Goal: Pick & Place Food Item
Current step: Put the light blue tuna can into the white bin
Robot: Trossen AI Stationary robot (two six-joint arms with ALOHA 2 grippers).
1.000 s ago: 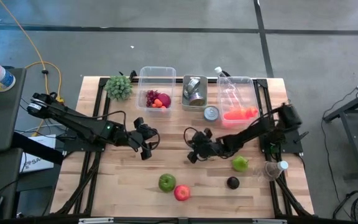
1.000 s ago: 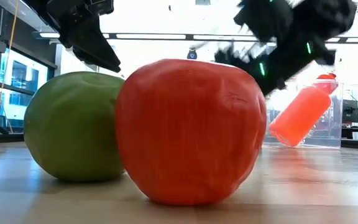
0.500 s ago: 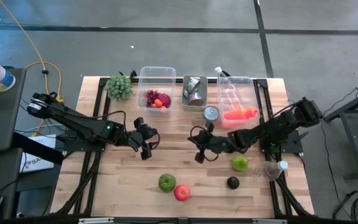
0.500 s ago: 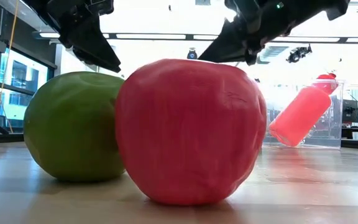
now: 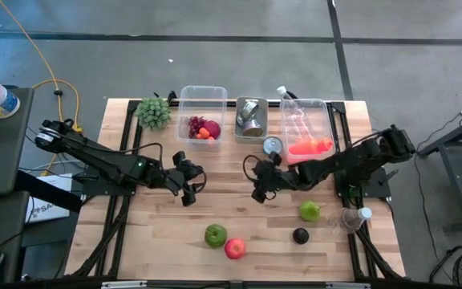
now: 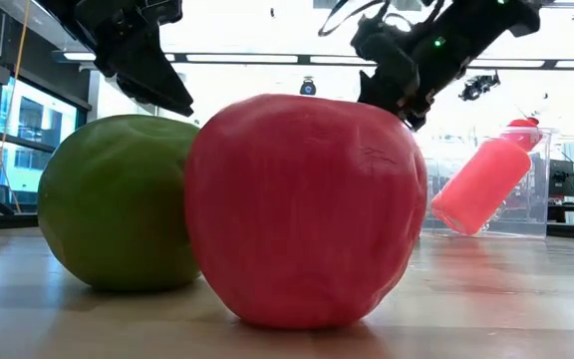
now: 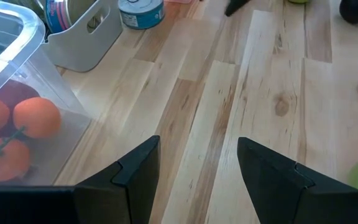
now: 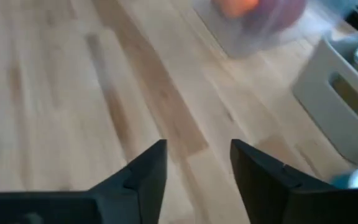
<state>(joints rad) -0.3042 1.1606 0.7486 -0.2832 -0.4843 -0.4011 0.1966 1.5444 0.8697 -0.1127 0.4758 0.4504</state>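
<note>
1. clear bin [image 5: 203,100] at the back of the counter [image 5: 159,233]: holds orange-red round fruit and something dark purple-red; the left wrist view shows the orange fruit [image 7: 36,118] through its wall.
2. grey caddy [image 5: 251,120] just beside that bin: holds metal cans. one blue-labelled can [image 5: 273,146] stands on the counter just in front of it.
3. second clear bin [image 5: 321,108] toward the right: holds a clear bottle with a white cap and a bottle of orange liquid [image 5: 310,147] lying down.
4. leafy green item [image 5: 153,111] sits at the back left, outside all bins.
5. food items loose on the front of the counter: green apple [image 5: 215,235] touching or just beside the red apple [image 5: 234,249]; a second green fruit [image 5: 310,211] and a dark round fruit [image 5: 300,236] to the right.
6. left end effector [image 5: 189,193] over mid-counter, fingers apart, holding nothing.
7. right end effector [image 5: 258,193] over the counter in front of the can, fingers apart, nothing between them.
8. versus a second ago: the right arm has swung back toward the can and its end effector, then closed, now stands parted; the left arm and all fruit are unchanged.
</note>
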